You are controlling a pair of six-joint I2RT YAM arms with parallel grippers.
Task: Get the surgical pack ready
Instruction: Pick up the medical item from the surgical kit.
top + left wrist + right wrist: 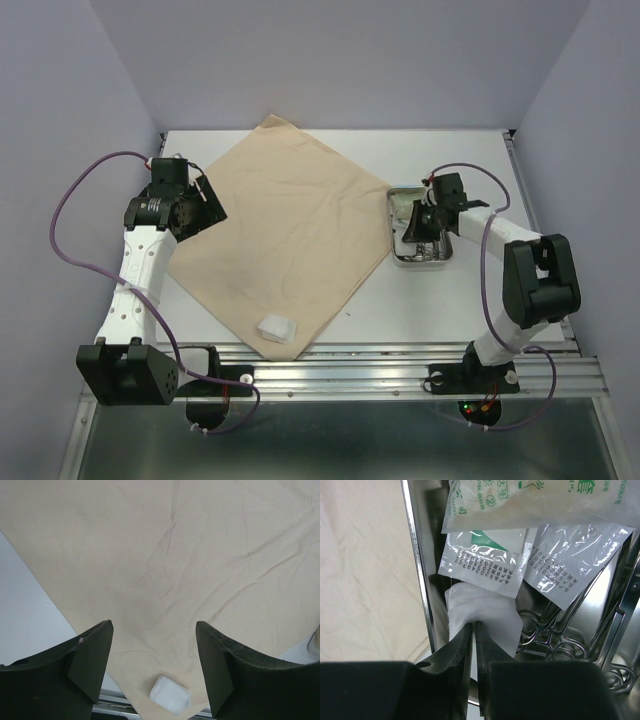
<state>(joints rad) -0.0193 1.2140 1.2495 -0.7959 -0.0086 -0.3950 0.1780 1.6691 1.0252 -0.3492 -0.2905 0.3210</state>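
- Small folded white gauze pad [277, 327] lies on the near corner of the large beige woven cloth sheet [290, 225], which is spread flat as a diamond; likely the first item set out for the pack
- Left gripper [200, 205] hovers over the cloth's left corner, fingers wide, holding nothing; probably waiting clear of the work, or ready to take that corner for folding
- Right gripper [474, 626] is down in the small rectangular steel tray [425, 262] at the cloth's right corner, fingers narrow, pinching a second white gauze pad [482, 612]; I judge it a pick for transfer to the cloth
- Beside that pad: silver ring-handled instruments [555, 640], scissors or forceps, and printed plastic packets [485, 555], not yet moved
- Smooth white table [460, 300]; pale lilac walls [350, 60] on three sides
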